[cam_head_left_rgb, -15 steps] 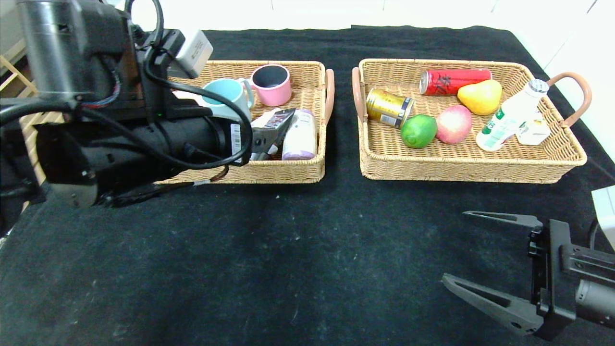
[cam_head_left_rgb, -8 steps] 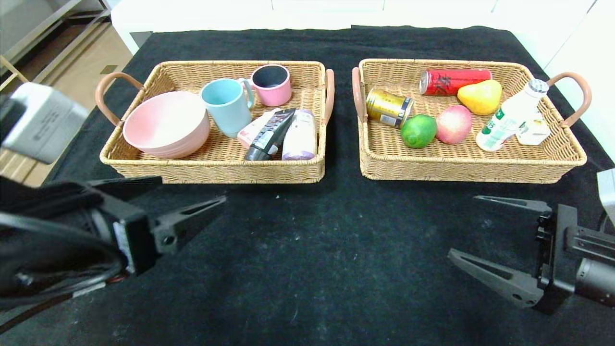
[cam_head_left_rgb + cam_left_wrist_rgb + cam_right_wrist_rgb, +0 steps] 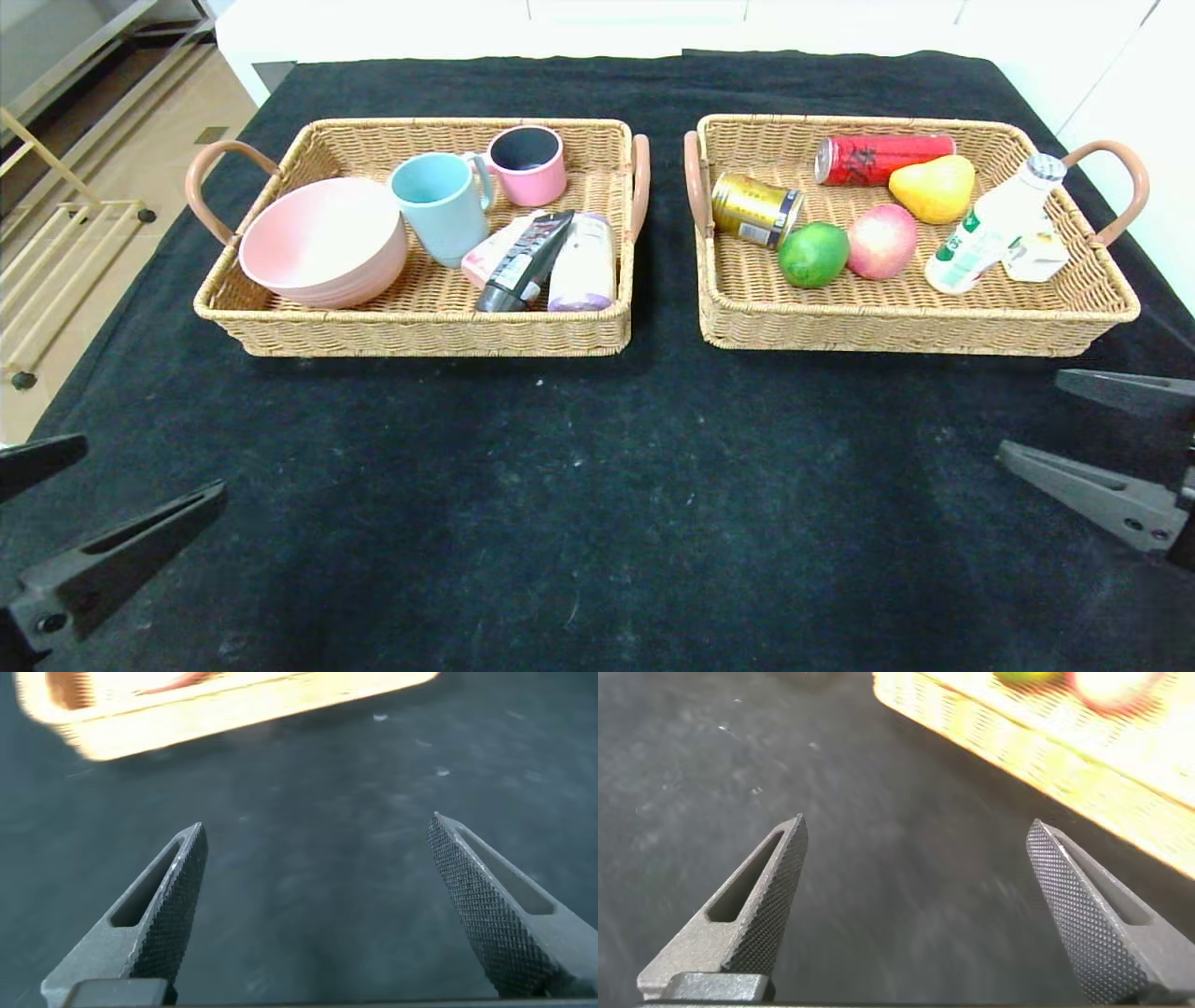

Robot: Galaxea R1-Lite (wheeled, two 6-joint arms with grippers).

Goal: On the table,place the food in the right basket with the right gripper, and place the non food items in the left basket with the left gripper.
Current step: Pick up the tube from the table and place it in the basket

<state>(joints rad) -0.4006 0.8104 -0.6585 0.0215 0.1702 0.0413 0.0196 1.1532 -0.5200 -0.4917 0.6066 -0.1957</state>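
The left basket (image 3: 420, 336) holds the pink bowl (image 3: 322, 238), the black tube (image 3: 527, 261) and the pale pink bottle (image 3: 582, 263). In the right basket (image 3: 887, 331) lie the lime (image 3: 813, 254), the peach (image 3: 881, 242) and the white bottle (image 3: 990, 229). My left gripper (image 3: 154, 465) is open and empty low over the table (image 3: 597, 485) at its near left corner. My right gripper (image 3: 1029, 413) is open and empty at the near right. In the left wrist view the left gripper (image 3: 318, 821) faces the left basket (image 3: 215, 714). In the right wrist view the right gripper (image 3: 917, 821) faces the right basket (image 3: 1036, 751).
A blue mug (image 3: 439, 205) and a pink mug (image 3: 528, 163) also stand in the left basket. A gold can (image 3: 754, 209), a red can (image 3: 882, 157), a yellow pear (image 3: 934, 187) and a small white pack (image 3: 1036, 257) share the right basket. A wooden rack (image 3: 56, 271) stands on the floor left of the table.
My left arm has pulled back from over the left basket to the near left corner, uncovering the bowl. My right gripper has drawn back towards the right edge.
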